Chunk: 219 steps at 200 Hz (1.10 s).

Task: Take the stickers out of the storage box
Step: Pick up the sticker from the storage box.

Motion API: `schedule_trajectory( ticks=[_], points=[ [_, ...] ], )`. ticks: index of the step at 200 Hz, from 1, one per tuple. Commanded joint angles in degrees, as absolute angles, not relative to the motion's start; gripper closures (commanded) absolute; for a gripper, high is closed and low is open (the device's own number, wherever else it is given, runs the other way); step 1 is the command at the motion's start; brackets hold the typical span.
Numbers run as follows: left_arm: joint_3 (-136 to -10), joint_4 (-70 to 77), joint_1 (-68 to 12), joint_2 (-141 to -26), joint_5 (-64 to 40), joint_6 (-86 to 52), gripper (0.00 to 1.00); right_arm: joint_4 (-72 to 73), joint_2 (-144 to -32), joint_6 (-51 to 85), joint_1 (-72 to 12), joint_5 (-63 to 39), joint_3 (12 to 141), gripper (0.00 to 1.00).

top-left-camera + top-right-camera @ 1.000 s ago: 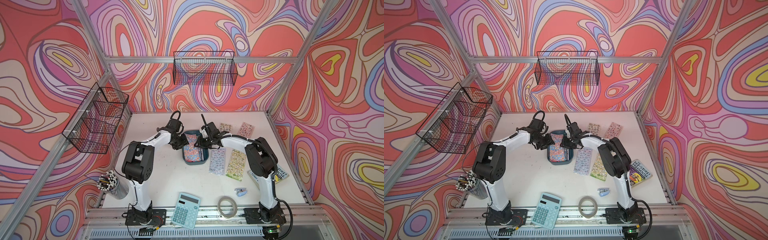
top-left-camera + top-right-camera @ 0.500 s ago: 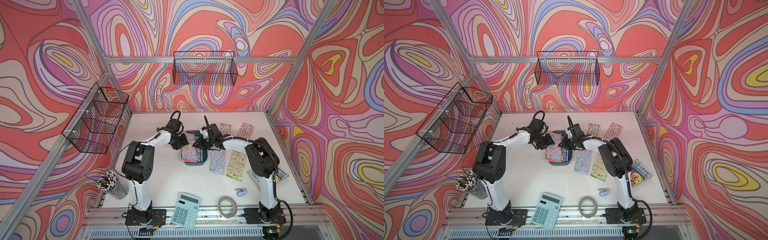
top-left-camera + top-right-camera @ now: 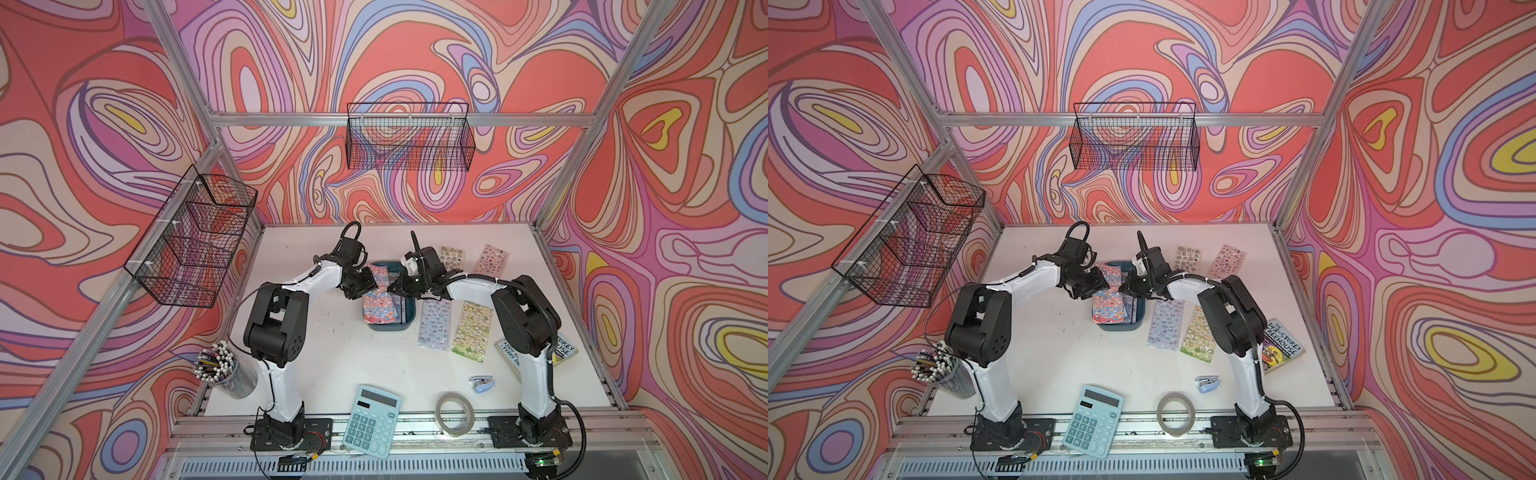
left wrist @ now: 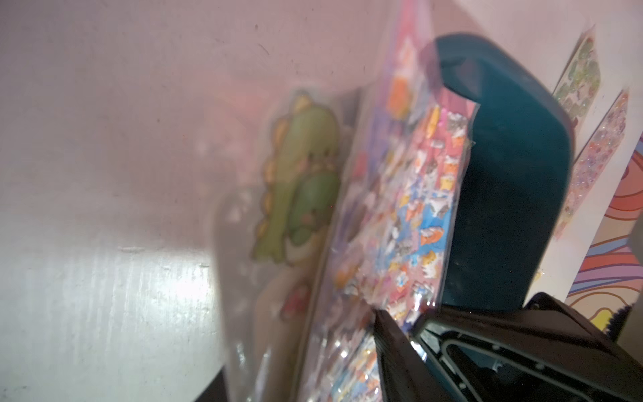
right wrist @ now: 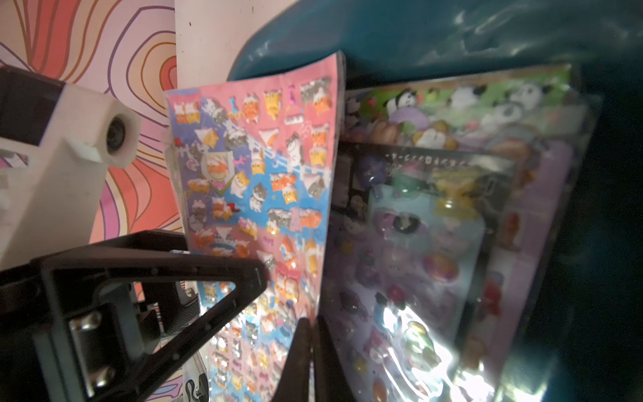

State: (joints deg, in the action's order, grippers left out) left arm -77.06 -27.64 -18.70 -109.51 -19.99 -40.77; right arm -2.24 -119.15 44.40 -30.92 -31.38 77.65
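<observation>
The teal storage box [image 3: 409, 318] [image 3: 1138, 322] sits mid-table with a stack of stickers in it. The top sheet, pink and blue with cats [image 3: 378, 305] [image 5: 257, 174], is tilted up over the box's left rim. My left gripper [image 3: 372, 282] [image 4: 295, 365] holds a loose bundle of sheets between its fingers, including the cat sheet [image 4: 410, 215] and a dinosaur sheet [image 4: 299, 181]. My right gripper [image 3: 392, 287] [image 5: 309, 348] is shut on the cat sheet's opposite edge. A black-bordered sheet [image 5: 428, 222] and a panda sheet [image 5: 469, 104] lie beneath. Several sheets [image 3: 435, 324] [image 3: 471, 328] lie on the table to the right.
Right of the right arm lies a paperback book [image 3: 565, 353]. Along the front edge are a blue stapler [image 3: 482, 382], a tape roll [image 3: 455, 413] and a calculator [image 3: 372, 419]. A pencil cup [image 3: 220, 370] stands front left. Wire baskets [image 3: 407, 141] [image 3: 191, 241] hang on the walls.
My right gripper has closed on the cat sheet's edge. The sheet has lifted and tilted up out of the box. The left gripper has kept its hold.
</observation>
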Motion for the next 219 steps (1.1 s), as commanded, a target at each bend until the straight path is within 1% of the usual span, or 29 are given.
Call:
schedule_trajectory(
  ticks=[1, 59, 107, 122, 147, 160, 187, 219],
  points=[
    [-75.8, -26.7, -19.1, -108.5, -21.7, -41.9, 0.50, -3.4, -117.7, 44.4, -30.9, -31.4, 77.1, 1.00],
    [-75.9, -26.7, -19.1, -107.5, -21.9, -41.9, 0.47, -7.0, -116.2, 42.1, -30.8, -28.7, 77.7, 1.00],
    [-76.3, -27.3, -19.0, -107.1, -21.8, -41.7, 0.38, -7.9, -114.7, 41.5, -30.4, -27.4, 77.9, 1.00],
    [-76.4, -27.6, -19.1, -106.8, -21.7, -41.7, 0.33, -8.5, -114.5, 41.2, -30.4, -27.3, 78.4, 1.00],
    [-76.5, -27.8, -19.0, -105.9, -21.2, -41.7, 0.19, -10.2, -113.8, 40.1, -30.3, -25.8, 79.6, 1.00],
    [-76.7, -28.1, -19.0, -105.4, -20.9, -41.7, 0.16, -11.9, -113.5, 39.2, -30.2, -24.3, 80.4, 1.00],
    [-77.3, -28.7, -19.0, -104.8, -20.6, -41.6, 0.13, -16.1, -113.3, 37.2, -29.8, -21.4, 81.9, 1.00],
    [-76.9, -28.7, -19.0, -104.5, -20.3, -41.7, 0.13, -17.6, -112.5, 35.9, -29.7, -19.0, 81.5, 1.00]
  ],
)
